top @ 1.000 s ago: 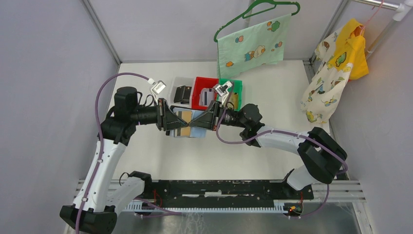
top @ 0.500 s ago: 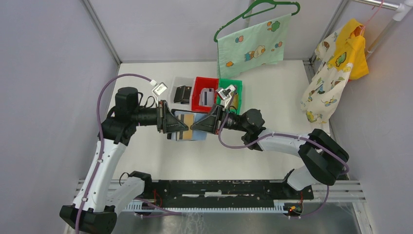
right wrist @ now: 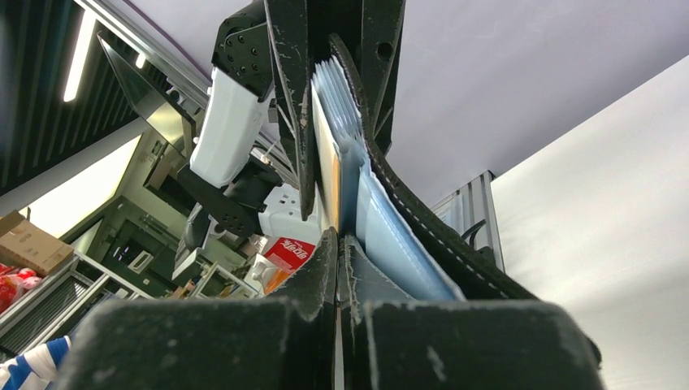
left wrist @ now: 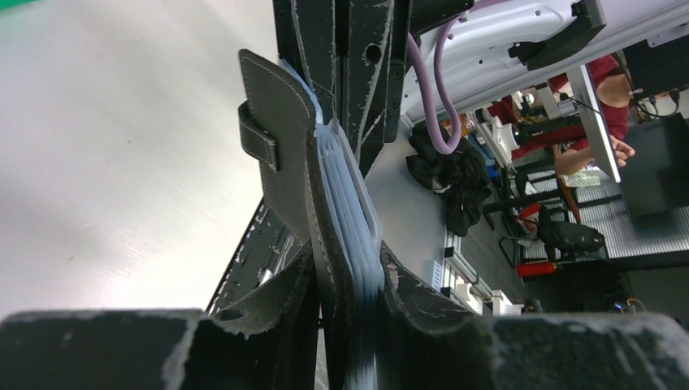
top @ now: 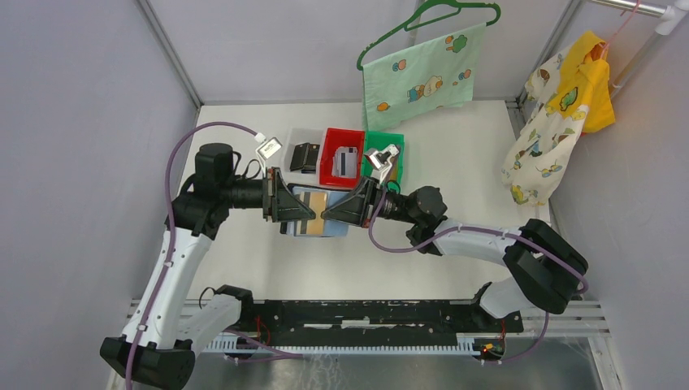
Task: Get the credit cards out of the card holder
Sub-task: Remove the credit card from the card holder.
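Note:
The card holder point(top: 302, 223), black outside with grey-blue lining, hangs above the table between my two grippers. My left gripper point(top: 284, 205) is part closed on its left end. In the left wrist view the left gripper point(left wrist: 345, 268) clamps the black cover point(left wrist: 280, 162) and the blue pockets together. My right gripper point(top: 340, 211) is shut on the thin edge of a tan-gold credit card point(top: 314, 205) that sticks out of the pockets. In the right wrist view the right gripper point(right wrist: 338, 242) pinches that card point(right wrist: 327, 166), with the holder's lining point(right wrist: 390, 236) beside its right finger.
Behind the grippers stands a row of bins: a clear bin point(top: 294, 140) with another black holder, a red bin point(top: 330, 156) with a card and a green bin point(top: 396, 146). A green cloth on a hanger point(top: 418, 77) hangs at the back, and yellow garments point(top: 569, 106) hang at the right.
Both grippers and the holder between them have drifted slightly toward the near edge and to the right. Both grips look the same.

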`<state>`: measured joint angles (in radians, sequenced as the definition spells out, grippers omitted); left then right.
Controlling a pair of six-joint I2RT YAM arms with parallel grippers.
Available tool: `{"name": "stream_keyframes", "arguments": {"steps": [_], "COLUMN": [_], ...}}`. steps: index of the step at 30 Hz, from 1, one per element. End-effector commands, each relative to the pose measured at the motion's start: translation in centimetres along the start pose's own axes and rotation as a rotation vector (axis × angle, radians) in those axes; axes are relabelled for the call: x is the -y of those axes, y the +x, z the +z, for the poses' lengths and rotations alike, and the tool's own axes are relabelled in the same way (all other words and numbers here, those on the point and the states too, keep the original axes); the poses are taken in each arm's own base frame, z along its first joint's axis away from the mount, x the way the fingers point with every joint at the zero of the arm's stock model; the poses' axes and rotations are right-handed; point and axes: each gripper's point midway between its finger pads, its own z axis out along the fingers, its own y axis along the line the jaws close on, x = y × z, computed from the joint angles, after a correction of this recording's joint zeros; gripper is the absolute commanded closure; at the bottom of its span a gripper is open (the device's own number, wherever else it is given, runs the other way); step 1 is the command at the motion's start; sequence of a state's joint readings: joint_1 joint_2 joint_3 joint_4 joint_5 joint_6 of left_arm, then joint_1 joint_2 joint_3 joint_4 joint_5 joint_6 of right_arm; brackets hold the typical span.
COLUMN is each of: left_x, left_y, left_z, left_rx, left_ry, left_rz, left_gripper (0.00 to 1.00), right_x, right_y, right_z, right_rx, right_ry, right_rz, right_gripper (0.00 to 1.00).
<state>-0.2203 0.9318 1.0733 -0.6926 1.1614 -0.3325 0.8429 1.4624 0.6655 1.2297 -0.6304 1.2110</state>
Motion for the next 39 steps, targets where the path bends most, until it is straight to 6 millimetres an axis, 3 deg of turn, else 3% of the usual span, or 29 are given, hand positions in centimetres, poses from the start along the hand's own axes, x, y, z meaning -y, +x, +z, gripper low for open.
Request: {"name": "stream_keyframes", "arguments": {"steps": [1,7,12,15,30,39], "left_x": [5.1,5.8,5.7,5.9,6.9,7.0], "left_y": [-0.4,-0.5,-0.3,-0.2,-0.2,-0.3], "left_z": [-1.1,-1.3,-1.4,-1.4,-1.8,-1.8], "left_rx": [-0.031,-0.027,-0.032,-0.035,-0.043,-0.048], "left_ry": [0.179,0.188,0.193,0.2,0.23,0.241], "left_rz": [0.073,0.098,0.092,0.095,0.113,0.114], "left_gripper": [0.66,0.61,0.72,0.72,0.63,0.71], "right_x": [0.7,0.8,0.5,0.6,0.6,0.3], "right_y": [-0.3,-0.2,-0.3,-0.2,0.0,0.0], "right_z": [-0.7,-0.8,-0.7,-0.9,-1.9,-2.1], "right_rx": [0.02,0.022,0.021,0.02,0.023,0.021], "right_ry": [0.028,0.031,0.022,0.028,0.045,0.036], "right_rz": [-0.001,0.001,-0.003,-0.003,-0.01,-0.022], "right_gripper": [1.0,1.0,1.0,1.0,1.0,1.0]}}
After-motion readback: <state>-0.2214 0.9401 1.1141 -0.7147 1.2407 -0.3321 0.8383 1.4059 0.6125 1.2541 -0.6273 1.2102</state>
